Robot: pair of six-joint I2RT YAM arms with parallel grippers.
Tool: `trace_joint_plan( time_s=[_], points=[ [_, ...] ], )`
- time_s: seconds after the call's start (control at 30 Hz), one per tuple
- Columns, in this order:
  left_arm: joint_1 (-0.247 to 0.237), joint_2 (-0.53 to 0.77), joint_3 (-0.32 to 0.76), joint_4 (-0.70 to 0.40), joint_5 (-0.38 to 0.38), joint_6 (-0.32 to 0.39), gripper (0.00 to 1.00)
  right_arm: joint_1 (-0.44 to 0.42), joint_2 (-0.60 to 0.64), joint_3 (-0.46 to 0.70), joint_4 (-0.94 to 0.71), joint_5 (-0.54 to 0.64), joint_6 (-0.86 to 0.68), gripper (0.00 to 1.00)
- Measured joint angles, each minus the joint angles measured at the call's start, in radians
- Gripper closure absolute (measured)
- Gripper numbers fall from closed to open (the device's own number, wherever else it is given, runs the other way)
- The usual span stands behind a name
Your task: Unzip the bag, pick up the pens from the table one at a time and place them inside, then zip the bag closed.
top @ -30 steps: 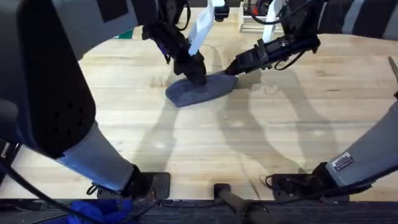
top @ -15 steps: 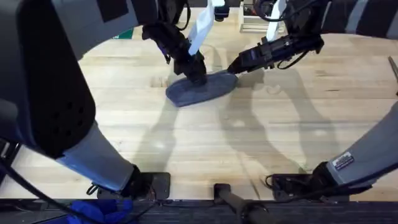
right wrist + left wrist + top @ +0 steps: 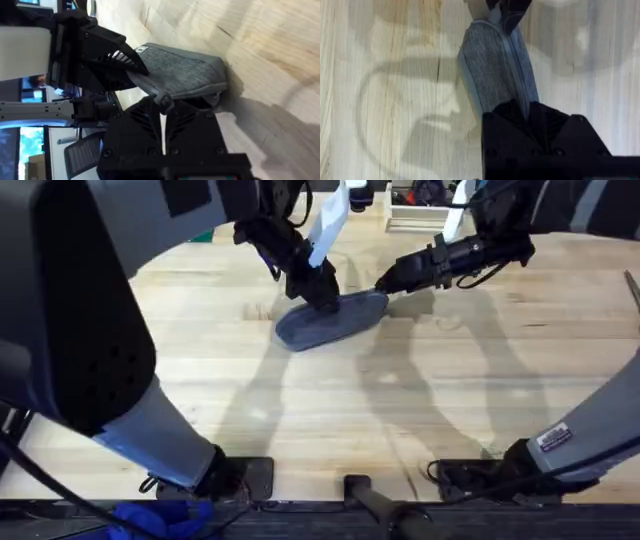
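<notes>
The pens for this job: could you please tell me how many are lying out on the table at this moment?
0. None lies on the table; the pouch sits at its far middle, held at its middle and right end by the two claws, and pens may be hidden inside it.

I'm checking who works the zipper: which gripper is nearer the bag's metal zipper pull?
Right. The right gripper is shut on the zipper pull at the bag's end; the left gripper pins the bag's middle, farther from the pull.
</notes>
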State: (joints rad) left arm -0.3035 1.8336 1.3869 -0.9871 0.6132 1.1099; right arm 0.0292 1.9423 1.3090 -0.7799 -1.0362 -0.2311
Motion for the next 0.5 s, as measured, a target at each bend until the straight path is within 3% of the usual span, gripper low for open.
trace_joint_plan(
  time_s=[0.5],
  points=[
    [-0.001, 0.0, 0.0, -0.005, 0.0, 0.0, 0.959, -0.042, 0.0, 0.0, -0.006, 0.136, 0.0, 0.97]
  ],
)
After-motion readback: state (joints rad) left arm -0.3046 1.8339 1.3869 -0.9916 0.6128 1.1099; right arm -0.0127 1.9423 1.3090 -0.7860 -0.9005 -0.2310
